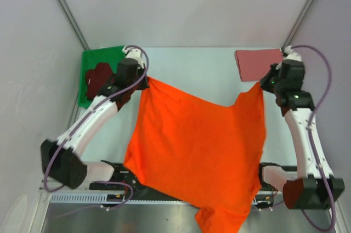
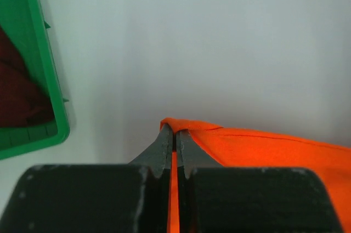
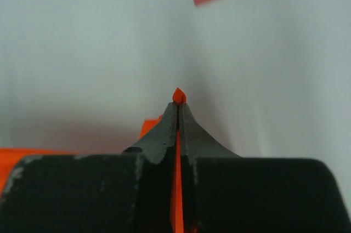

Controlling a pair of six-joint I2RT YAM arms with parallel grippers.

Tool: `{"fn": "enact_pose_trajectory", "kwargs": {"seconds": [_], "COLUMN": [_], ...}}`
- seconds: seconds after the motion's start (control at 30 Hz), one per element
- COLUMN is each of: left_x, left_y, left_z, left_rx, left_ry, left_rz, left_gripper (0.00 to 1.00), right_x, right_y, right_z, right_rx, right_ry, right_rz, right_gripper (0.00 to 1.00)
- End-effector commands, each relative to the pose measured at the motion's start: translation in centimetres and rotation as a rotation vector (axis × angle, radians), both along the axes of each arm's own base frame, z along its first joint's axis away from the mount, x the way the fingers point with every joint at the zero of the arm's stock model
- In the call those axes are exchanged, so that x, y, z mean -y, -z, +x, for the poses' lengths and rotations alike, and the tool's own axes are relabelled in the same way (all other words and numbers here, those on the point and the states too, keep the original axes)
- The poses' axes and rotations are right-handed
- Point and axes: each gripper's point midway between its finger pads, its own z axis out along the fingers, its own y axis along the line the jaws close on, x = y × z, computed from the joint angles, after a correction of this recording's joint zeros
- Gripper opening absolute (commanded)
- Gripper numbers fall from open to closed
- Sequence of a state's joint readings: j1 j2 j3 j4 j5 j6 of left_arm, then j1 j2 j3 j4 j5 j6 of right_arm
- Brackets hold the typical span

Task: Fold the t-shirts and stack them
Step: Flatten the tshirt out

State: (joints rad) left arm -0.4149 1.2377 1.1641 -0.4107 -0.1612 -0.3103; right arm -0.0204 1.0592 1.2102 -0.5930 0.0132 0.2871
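An orange t-shirt (image 1: 197, 151) is shown stretched between the two arms over the middle of the white table (image 1: 203, 68). One upper corner is pinched in the left gripper (image 1: 145, 79) at about 10 o'clock from the cloth's centre; the other is pinched in the right gripper (image 1: 262, 84) at about 2 o'clock. In both wrist views the jaws are pressed together, with a thin strip of orange cloth caught between them. The shirt's lower end is draped past the table's near edge at 6 o'clock, and much of the rail between the arm bases is covered by it.

A green bin (image 1: 101, 55) is set in the far corner at 10 o'clock. A dark maroon t-shirt (image 1: 97, 78) is bunched inside it and is partly hidden by the left arm, which crosses above the bin's near side. A folded dusty pink t-shirt (image 1: 258, 63) is laid flat at 1 o'clock, just beyond the right gripper, with its right edge hidden behind that wrist. A dark red patch by the right arm's base, at 4 o'clock, cannot be identified.
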Motion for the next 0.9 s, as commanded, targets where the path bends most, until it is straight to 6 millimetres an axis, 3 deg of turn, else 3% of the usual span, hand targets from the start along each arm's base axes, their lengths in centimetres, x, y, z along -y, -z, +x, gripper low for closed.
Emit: {"fn": "enact_pose_trajectory", "kwargs": {"seconds": [0.0, 0.03, 0.13, 0.17, 0.2, 0.23, 0.27, 0.3, 0.33, 0.4, 0.43, 0.47, 0.5, 0.53, 0.57, 0.6, 0.63, 0.7, 0.87], "left_x": [-0.3, 0.1, 0.2, 0.7, 0.1, 0.4, 0.3, 0.4, 0.5, 0.8, 1.0, 1.3, 1.4, 1.7, 2.2, 2.1, 2.4, 2.5, 2.4], "left_y": [-0.4, 2.9, 6.2, 8.0, 8.9, 9.4, 8.7, 11.0, 11.7, 10.3, 12.7, 11.1, 11.5, 11.7, 12.3, 12.3, 13.9, 12.9, 12.7], "left_z": [5.8, 8.2, 12.4, 14.8, 16.0, 17.0, 18.8, 19.8, 20.5, 22.7, 23.3, 24.7, 25.4, 26.5, 26.9, 27.5, 28.0, 29.2, 30.8], "left_rx": [0.134, 0.1, 0.033, -0.001, -0.021, -0.034, -0.02, -0.058, -0.07, -0.03, -0.074, -0.036, -0.038, -0.039, -0.046, -0.045, -0.064, -0.039, -0.022], "left_ry": [-0.056, -0.074, -0.084, -0.09, -0.11, -0.097, -0.09, -0.087, -0.083, -0.065, -0.062, -0.056, -0.052, -0.052, -0.041, -0.039, -0.032, -0.038, -0.055], "left_rz": [0.051, 0.073, 0.077, 0.088, 0.096, 0.088, 0.074, 0.084, 0.083, 0.061, 0.071, 0.059, 0.056, 0.037, 0.02, 0.0, -0.009, -0.047, -0.072], "left_gripper": [0.0, 0.0, 0.0, 0.0, 0.0, 0.0, 0.0, 0.0, 0.0, 0.0, 0.0, 0.0, 0.0, 0.0, 0.0, 0.0, 0.0, 0.0, 0.0], "right_x": [0.5, 0.8, 1.9, 2.3, 2.5, 2.7, 2.8, 3.0, 3.2, 3.6, 3.8, 4.0, 4.5, 4.9, 5.0, 5.4, 5.7, 6.2, 6.4], "right_y": [-0.5, 0.5, 3.1, 3.6, 4.0, 5.6, 5.4, 5.9, 7.5, 7.7, 8.0, 9.6, 8.9, 10.3, 9.3, 9.6, 9.9, 10.9, 10.3], "right_z": [4.0, 5.0, 8.2, 8.9, 9.7, 11.1, 11.9, 12.7, 13.9, 15.5, 16.3, 17.3, 18.2, 19.1, 19.5, 20.7, 21.0, 21.9, 23.7], "right_rx": [0.143, 0.145, 0.111, 0.1, 0.093, 0.058, 0.066, 0.057, 0.029, 0.027, 0.023, -0.011, 0.006, -0.02, 0.001, -0.002, -0.016, -0.044, -0.056], "right_ry": [0.015, 0.019, 0.04, 0.048, 0.048, 0.046, 0.038, 0.043, 0.04, 0.035, 0.036, 0.036, 0.041, 0.045, 0.045, 0.053, 0.052, 0.059, 0.049], "right_rz": [-0.039, -0.056, -0.056, -0.077, -0.082, -0.083, -0.095, -0.105, -0.11, -0.132, -0.139, -0.143, -0.146, -0.148, -0.152, -0.154, -0.162, -0.178, -0.181], "right_gripper": [0.0, 0.0, 0.0, 0.0, 0.0, 0.0, 0.0, 0.0, 0.0, 0.0, 0.0, 0.0, 0.0, 0.0, 0.0, 0.0, 0.0, 0.0, 0.0]}}
